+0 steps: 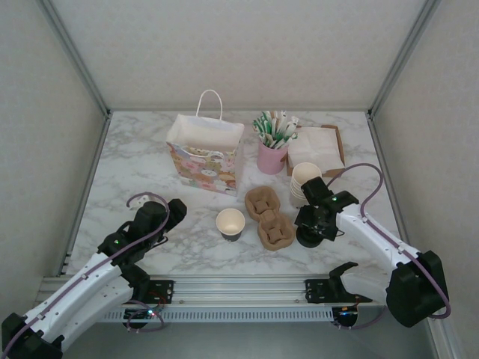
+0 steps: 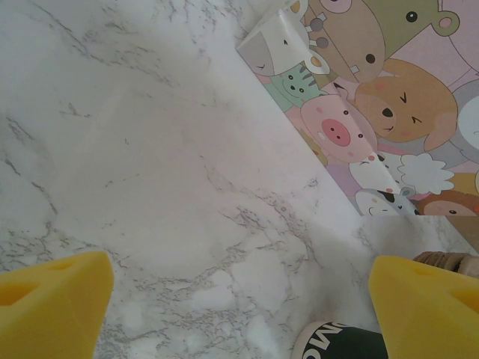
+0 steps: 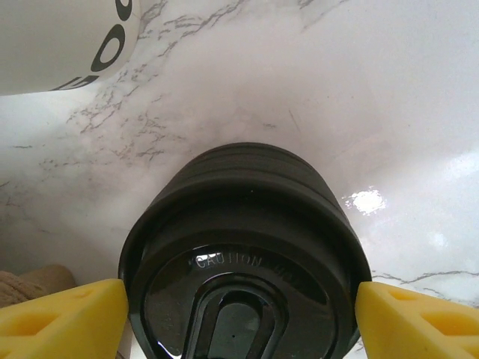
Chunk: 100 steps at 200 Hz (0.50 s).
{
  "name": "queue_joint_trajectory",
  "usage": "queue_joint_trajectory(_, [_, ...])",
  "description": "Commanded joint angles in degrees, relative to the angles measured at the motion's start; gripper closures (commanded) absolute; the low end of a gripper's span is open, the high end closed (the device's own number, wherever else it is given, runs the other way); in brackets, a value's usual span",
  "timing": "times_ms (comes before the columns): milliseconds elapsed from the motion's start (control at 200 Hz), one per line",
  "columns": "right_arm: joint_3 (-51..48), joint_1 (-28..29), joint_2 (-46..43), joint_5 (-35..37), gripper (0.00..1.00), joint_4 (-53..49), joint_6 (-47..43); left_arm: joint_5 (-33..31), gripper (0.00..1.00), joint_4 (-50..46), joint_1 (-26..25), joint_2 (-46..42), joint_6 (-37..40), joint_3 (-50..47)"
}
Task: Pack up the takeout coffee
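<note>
Nearest the camera, two white-and-black robot arms, the left arm (image 1: 97,273) and the right arm (image 1: 378,239), are seen stretched from the near edge over a white marbled table (image 1: 150,161). A paper gift bag (image 1: 206,157) printed with cartoon animals is stood open toward the back. The takeout coffee (image 1: 230,223), a small cream paper cup with a dark band, is set upright near the table's middle, in front of the bag, with no lid seen on it. It is judged light, thin-walled and easily crushed or tipped, and best taken gently around the mid-wall. A round black plastic lid stack (image 3: 239,224) is straddled from above by the right gripper (image 3: 239,314), its wrist bent downward. Whether its yellow fingers press the lid cannot be told. The left gripper (image 1: 171,212) is held low, spread wide on nothing, and angled toward bag and cup.
</note>
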Motion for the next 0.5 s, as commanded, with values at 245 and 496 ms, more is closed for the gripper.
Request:
queue_joint_trajectory(245, [-0.5, -0.2, 0.4, 0.0, 0.19, 0.4, -1.0, -0.8, 0.11, -0.6, -0.8, -0.7, -0.1, 0.9])
queue_joint_trajectory(496, [-0.2, -0.2, 2.2, 1.2, 0.20, -0.1, -1.2, -0.9, 0.11, -0.6, -0.8, -0.7, -0.1, 0.8])
